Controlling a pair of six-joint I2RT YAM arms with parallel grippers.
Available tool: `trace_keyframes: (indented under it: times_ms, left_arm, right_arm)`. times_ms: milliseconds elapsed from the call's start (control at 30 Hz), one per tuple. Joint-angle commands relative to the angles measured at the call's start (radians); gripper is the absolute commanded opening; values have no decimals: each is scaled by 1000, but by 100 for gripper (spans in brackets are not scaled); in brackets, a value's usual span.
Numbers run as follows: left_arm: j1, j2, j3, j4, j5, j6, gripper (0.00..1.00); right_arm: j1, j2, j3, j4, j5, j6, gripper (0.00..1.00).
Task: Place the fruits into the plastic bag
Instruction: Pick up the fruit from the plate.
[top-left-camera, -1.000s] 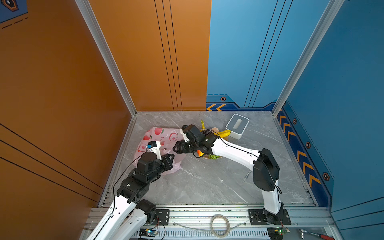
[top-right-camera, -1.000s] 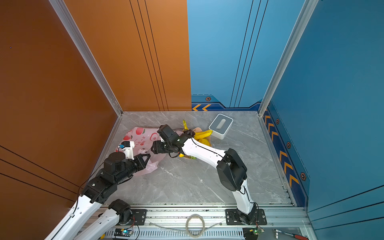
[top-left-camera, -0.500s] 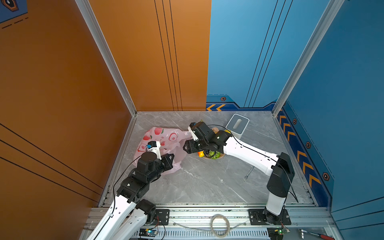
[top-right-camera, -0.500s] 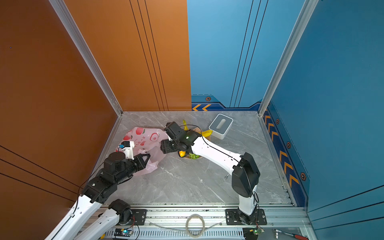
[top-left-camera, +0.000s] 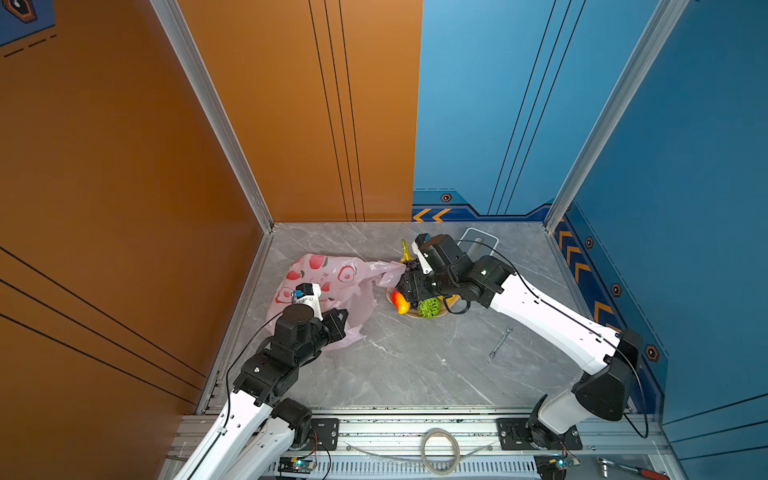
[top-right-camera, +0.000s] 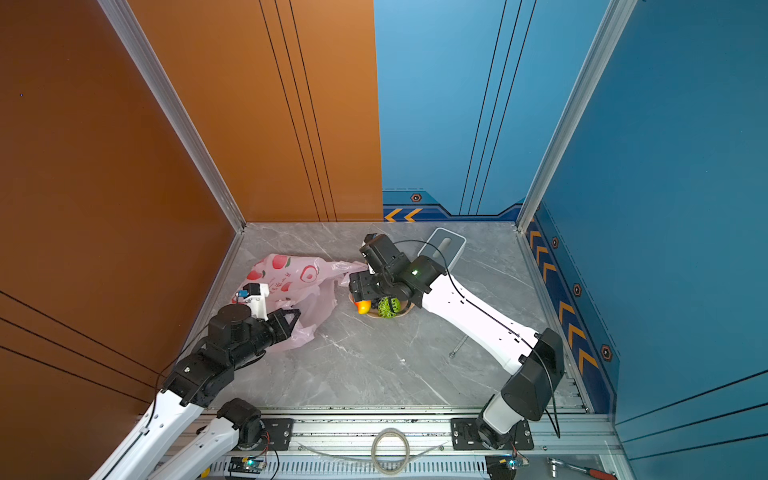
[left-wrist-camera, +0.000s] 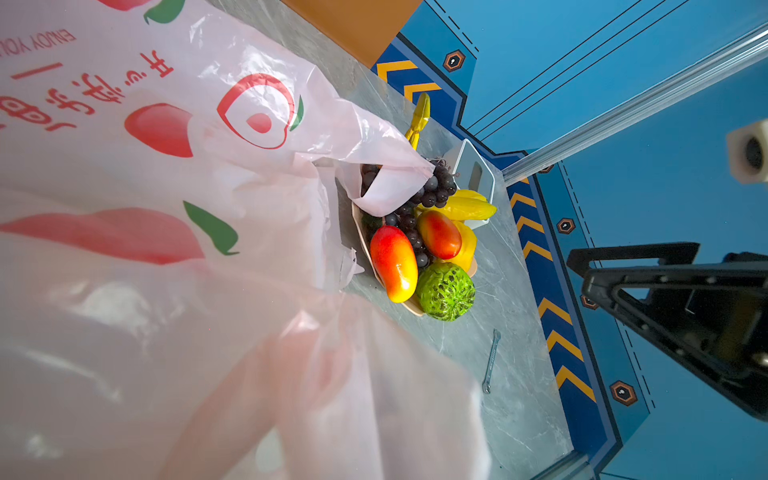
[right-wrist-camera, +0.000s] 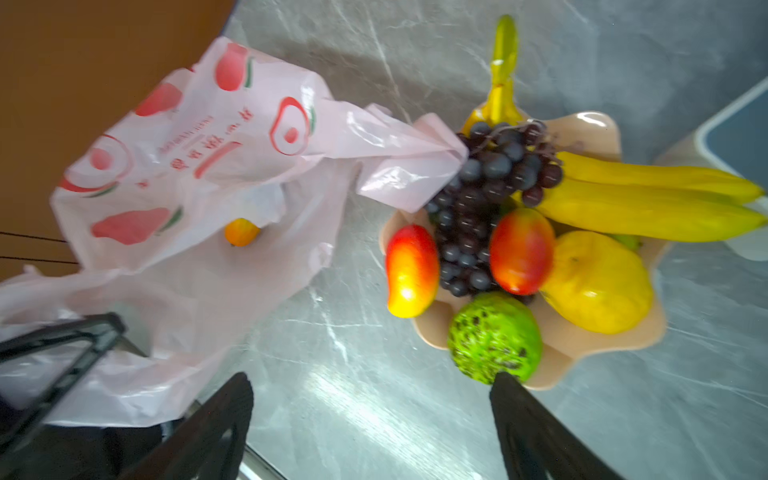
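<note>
The pale-pink plastic bag (top-left-camera: 332, 274) (right-wrist-camera: 187, 166) lies crumpled at the left, one handle loop draped over the plate's edge. My left gripper (top-left-camera: 337, 322) is shut on the bag's near edge; in the left wrist view the film hides its jaws. Inside the bag lies a small orange fruit (right-wrist-camera: 242, 232). The other fruits sit on the plate: grapes (right-wrist-camera: 478, 199), bananas (right-wrist-camera: 644, 195), two red-yellow mangoes (right-wrist-camera: 411, 270), a yellow fruit (right-wrist-camera: 598, 282) and a green bumpy fruit (right-wrist-camera: 494, 336). My right gripper (right-wrist-camera: 370, 390) hangs open and empty over the table between bag and plate.
The beige wavy-edged plate (right-wrist-camera: 582, 345) stands right of the bag. A white-grey box (top-left-camera: 478, 245) is behind it near the back wall. A small wrench (top-left-camera: 500, 341) lies on the marble floor to the right. Walls close in on three sides.
My right gripper has drawn back from the bag's mouth to the right, toward the plate, and its jaws have opened wider. The left gripper has kept its hold and place.
</note>
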Motion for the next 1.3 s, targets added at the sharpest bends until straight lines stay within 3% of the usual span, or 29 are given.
trace_keyframes:
  times_ms: [0, 133, 200, 233, 733, 1267]
  left_arm:
    - [10, -6, 10, -32, 16, 19, 0]
    - [12, -4, 19, -40, 13, 21, 0]
    - [13, -3, 19, -41, 13, 19, 0]
    - [13, -3, 19, -42, 12, 19, 0]
    - [17, -5, 20, -46, 16, 14, 0]
    - [19, -6, 16, -45, 25, 8, 0]
  right_arm:
    - [-17, -16, -14, -147, 123, -38, 88]
    - [-39, -16, -44, -194, 138, -2, 89]
    - [-42, -20, -74, -192, 139, 25, 93]
    - [-40, -19, -83, -190, 138, 34, 100]
    - [-33, 19, -266, 31, 97, 168, 100]
    - [-37, 163, -239, 106, 157, 166, 97]
